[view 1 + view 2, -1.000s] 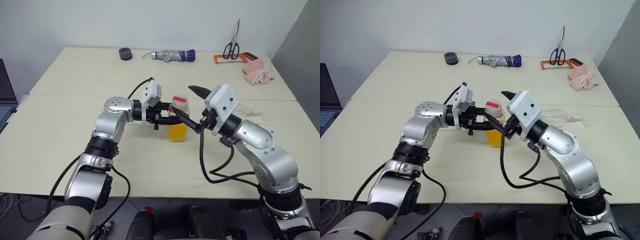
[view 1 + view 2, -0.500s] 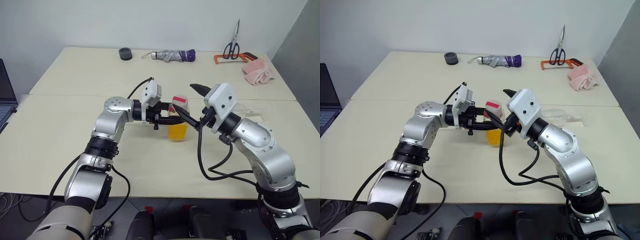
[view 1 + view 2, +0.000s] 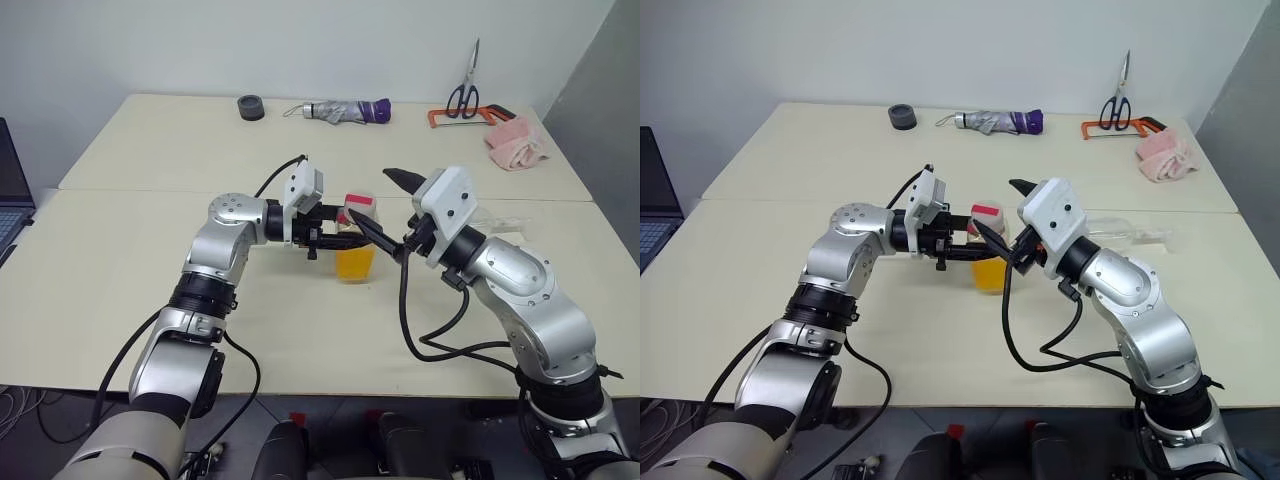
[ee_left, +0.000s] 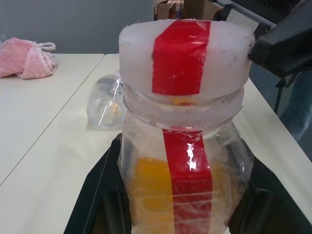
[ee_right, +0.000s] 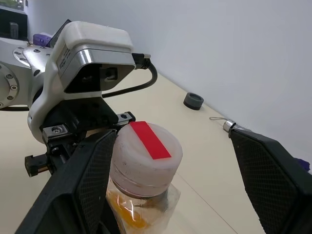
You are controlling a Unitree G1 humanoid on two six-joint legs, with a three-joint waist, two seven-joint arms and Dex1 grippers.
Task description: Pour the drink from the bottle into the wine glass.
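Observation:
My left gripper (image 3: 340,238) is shut on the body of the bottle (image 3: 356,243), a small clear bottle with a red stripe, held upright well above the table. The drink (image 3: 355,265), an orange liquid, fills its lower part. A whitish cap (image 5: 146,153) with a red stripe is on the neck. My right gripper (image 3: 372,196) stands open, one finger on each side of the cap, and I see no contact. The wine glass (image 3: 1122,231) lies on its side on the table behind my right arm, and its bowl (image 4: 105,100) is seen past the bottle.
Along the far table edge lie a black roll (image 3: 250,106), a folded umbrella (image 3: 345,110), scissors (image 3: 465,92), an orange-handled tool (image 3: 455,117) and a pink cloth (image 3: 518,143). A laptop (image 3: 10,190) sits at the left edge. A seam (image 3: 150,190) joins the two tabletops.

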